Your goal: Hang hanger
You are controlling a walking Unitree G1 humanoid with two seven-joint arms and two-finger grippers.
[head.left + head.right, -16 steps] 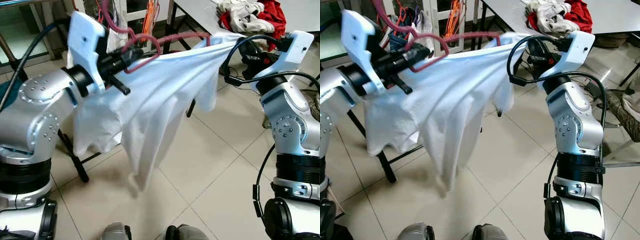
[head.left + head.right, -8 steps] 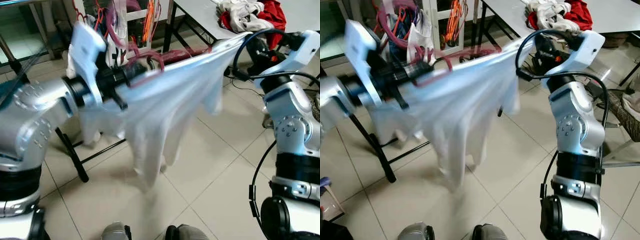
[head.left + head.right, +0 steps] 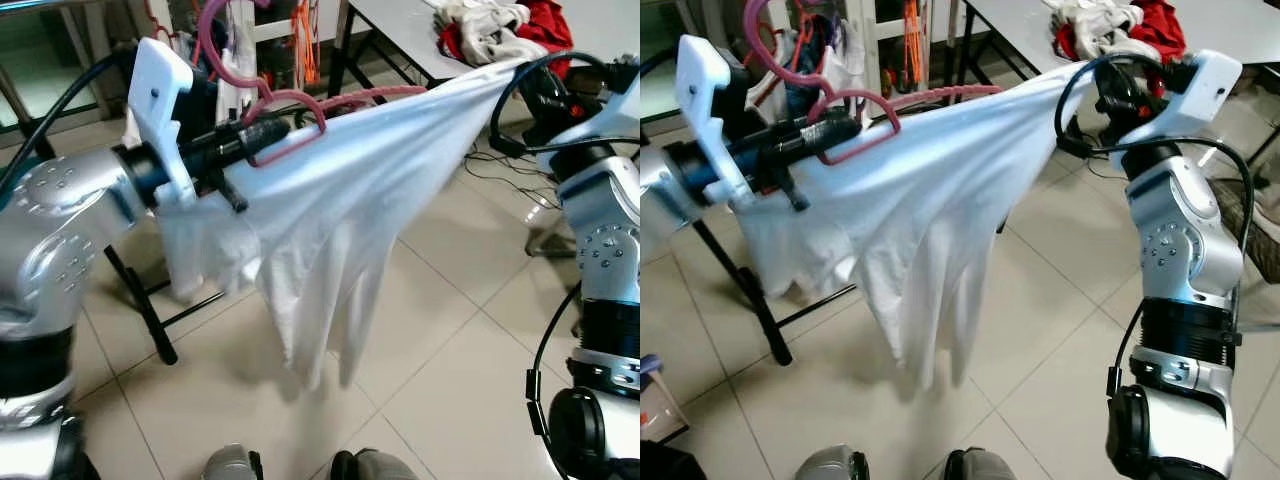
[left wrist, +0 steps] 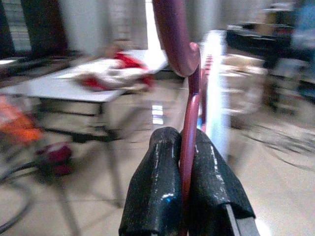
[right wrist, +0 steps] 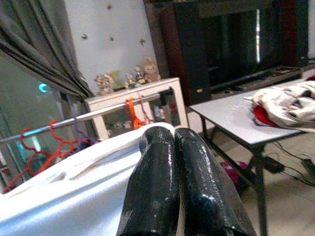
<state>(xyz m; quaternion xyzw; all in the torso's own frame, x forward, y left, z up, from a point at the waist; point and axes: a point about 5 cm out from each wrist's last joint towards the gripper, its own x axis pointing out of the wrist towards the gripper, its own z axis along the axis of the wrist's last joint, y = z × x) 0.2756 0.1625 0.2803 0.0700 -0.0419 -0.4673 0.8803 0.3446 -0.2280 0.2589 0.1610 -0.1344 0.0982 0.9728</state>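
A dark red hanger (image 3: pixel 300 105) carries a white shirt (image 3: pixel 330 215) that hangs spread between my two arms above the tiled floor. My left gripper (image 3: pixel 268 131) is shut on the hanger's neck just below its hook; the left wrist view shows both black fingers (image 4: pixel 162 182) pressed against the red wire (image 4: pixel 189 128). My right gripper (image 3: pixel 1102 88) is shut on the shirt's far shoulder, holding the cloth (image 5: pixel 74 196) taut at upper right. A silver clothes rail (image 5: pixel 98 114) with orange and red hangers on it stands beyond the shirt.
A black rack leg (image 3: pixel 145 310) stands on the floor below my left arm. A grey table (image 3: pixel 400 25) with a heap of white and red clothes (image 3: pixel 500 25) is at the back right. Cables lie on the floor under it. Open tiles lie ahead.
The left gripper has moved the hanger slightly and is still moving. The right gripper has pulled the shirt's shoulder further right, stretching the cloth. The shirt's hem swings.
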